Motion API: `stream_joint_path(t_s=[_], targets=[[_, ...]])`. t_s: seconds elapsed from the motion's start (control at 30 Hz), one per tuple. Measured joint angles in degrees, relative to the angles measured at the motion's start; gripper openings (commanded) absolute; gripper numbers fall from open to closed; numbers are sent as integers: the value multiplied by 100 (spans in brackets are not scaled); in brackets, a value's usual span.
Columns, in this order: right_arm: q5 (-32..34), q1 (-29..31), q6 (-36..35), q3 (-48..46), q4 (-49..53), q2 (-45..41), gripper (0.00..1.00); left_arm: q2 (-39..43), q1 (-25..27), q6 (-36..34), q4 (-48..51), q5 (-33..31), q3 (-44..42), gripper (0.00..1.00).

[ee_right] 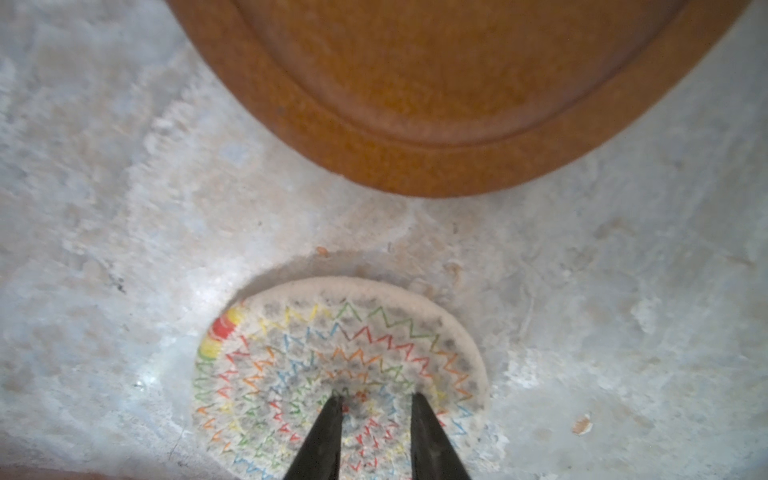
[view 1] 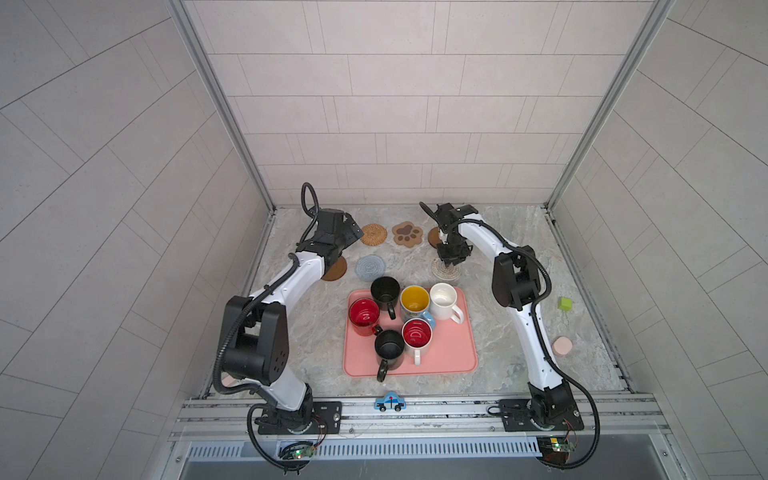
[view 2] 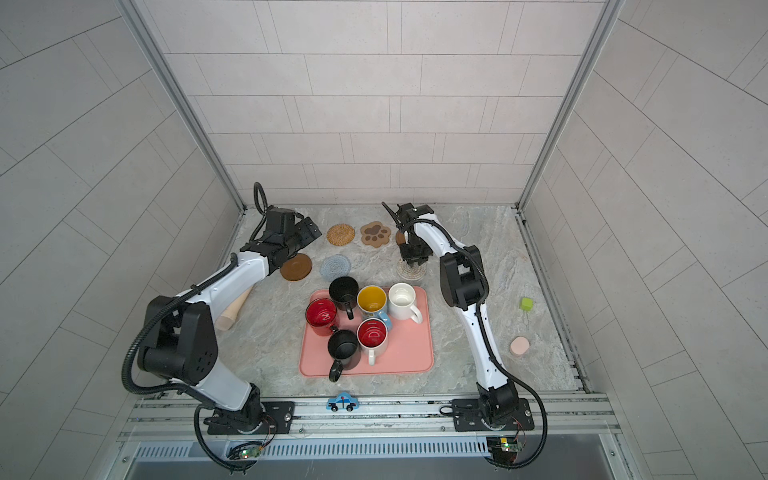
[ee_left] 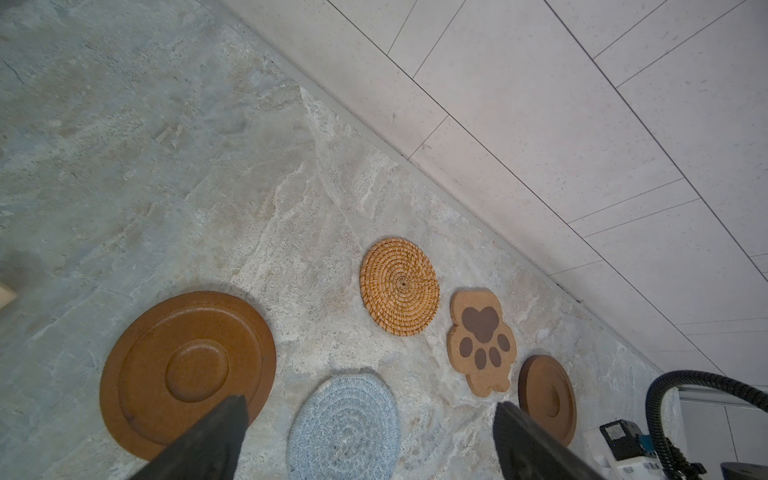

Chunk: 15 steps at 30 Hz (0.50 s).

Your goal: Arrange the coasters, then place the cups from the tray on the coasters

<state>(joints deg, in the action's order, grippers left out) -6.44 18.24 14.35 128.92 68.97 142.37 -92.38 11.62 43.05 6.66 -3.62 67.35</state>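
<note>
Nearest me, a toy car (view 1: 390,402) sits on the front rail. Just beyond it the tray (view 1: 453,353) lies about mid-tabletop with all six cups standing on it. A black cup (view 1: 389,349) turns its handle toward the front edge, and the cream-white cup (view 1: 443,300) angles its handle toward the right front corner. Past the tray's far right corner lies the cream crochet coaster (ee_right: 332,365), flat on the tabletop. The right hand (ee_right: 377,397) comes straight down on it with its jaws only a narrow gap apart. Its tips rest on the weave near the middle, and I see them closed round no edge. That mat looks light, soft and limp, so I'd judge it best pressed and slid, or pinched at the rim with one finger worked underneath. Being round, it has no long axis to mind. Level with it to the left lie the grey-blue crochet coaster (view 1: 369,266) and a dark brown wooden round (view 2: 296,267), which looks stiff and shallowly dished. The left hand (ee_left: 370,403) hangs above these two, spread wide and empty. Along the far edge lie the rattan round (view 1: 373,234), the paw-shaped coaster (view 1: 407,234) with its toes toward the front edge, and a second wooden round (ee_left: 547,399).
</note>
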Motion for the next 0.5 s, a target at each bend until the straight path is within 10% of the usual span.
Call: stream_joint_path(t_s=[0.5], targets=[[2,17,76,210,111,68,32,-31,0,-85,96,271,59,100]])
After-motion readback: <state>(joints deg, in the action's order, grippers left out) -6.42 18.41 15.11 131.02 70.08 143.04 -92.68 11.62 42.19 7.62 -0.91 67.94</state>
